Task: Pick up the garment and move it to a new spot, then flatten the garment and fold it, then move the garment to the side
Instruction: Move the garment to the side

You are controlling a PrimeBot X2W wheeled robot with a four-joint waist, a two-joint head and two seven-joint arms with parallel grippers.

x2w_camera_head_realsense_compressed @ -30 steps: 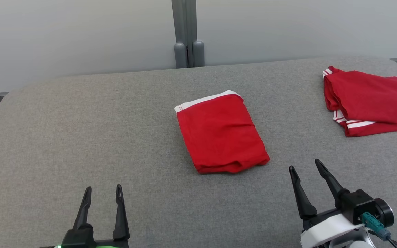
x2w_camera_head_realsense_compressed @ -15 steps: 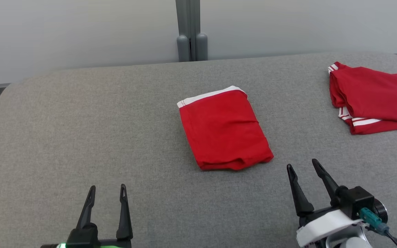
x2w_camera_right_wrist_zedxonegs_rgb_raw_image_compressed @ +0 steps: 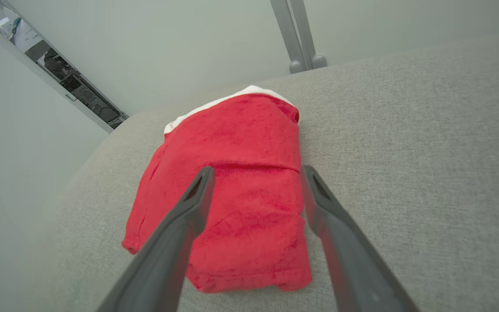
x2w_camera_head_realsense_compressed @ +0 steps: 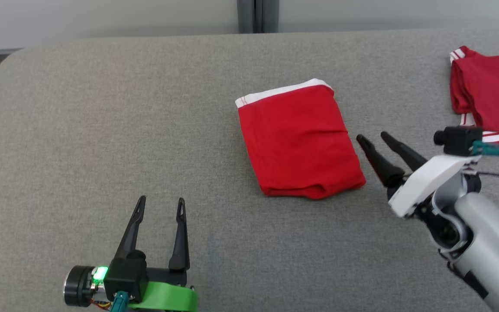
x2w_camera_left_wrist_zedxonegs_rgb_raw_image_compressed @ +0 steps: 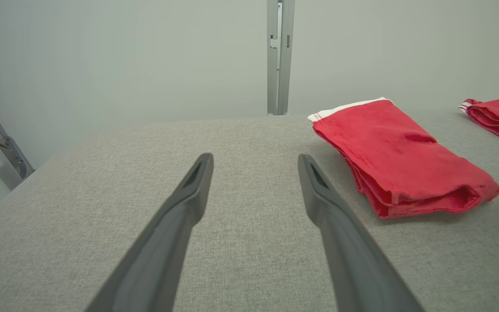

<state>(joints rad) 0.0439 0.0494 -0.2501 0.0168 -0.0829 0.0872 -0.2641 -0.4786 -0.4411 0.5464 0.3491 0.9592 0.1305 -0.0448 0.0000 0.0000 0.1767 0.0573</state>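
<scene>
- Grey fabric covers the desk (x2w_camera_head_realsense_compressed: 80,130), and its rounded far edge meets a pale wall with a grey post (x2w_camera_head_realsense_compressed: 256,15) at the middle
- At the lower left of the head view, the left gripper (x2w_camera_head_realsense_compressed: 161,199) sits over bare fabric, well apart from the cloth, its two dark fingers spread and holding nothing
- At the centre lies the garment (x2w_camera_head_realsense_compressed: 299,138), red with a white band along its far edge, folded into a rectangle and flat on the desk
- Just right of it, the right gripper (x2w_camera_head_realsense_compressed: 371,136) points at the garment's right edge, fingers parted and empty; I cannot tell whether the tips touch the cloth
- At the far right, well apart, a second red garment (x2w_camera_head_realsense_compressed: 492,86) with white stripes lies loosely folded
</scene>
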